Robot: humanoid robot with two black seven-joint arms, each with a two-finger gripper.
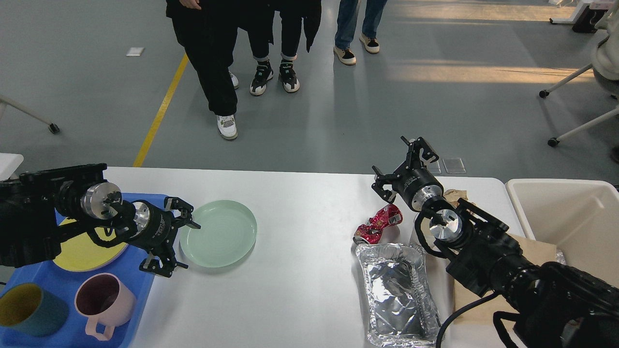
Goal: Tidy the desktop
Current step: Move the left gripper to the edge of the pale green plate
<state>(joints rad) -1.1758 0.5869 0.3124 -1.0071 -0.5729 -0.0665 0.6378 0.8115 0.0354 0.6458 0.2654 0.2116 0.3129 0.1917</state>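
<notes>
The white desktop [300, 280] fills the lower view. A pale green plate [220, 233] lies on it left of the middle. My left gripper [187, 245] is open, its two fingers spread at the plate's left rim, above the tray's right edge. My right gripper [396, 164] is open and empty, raised over the far edge of the desktop, just behind a crushed red can [377, 224]. A crumpled foil tray [396, 290] lies in front of the can.
A blue tray [60, 282] at the left holds a yellow plate [82, 253], a pink mug [104, 302] and a teal cup [26, 309]. A cream bin [566, 212] stands at the right, brown paper [532, 251] beside it. People stand beyond the table.
</notes>
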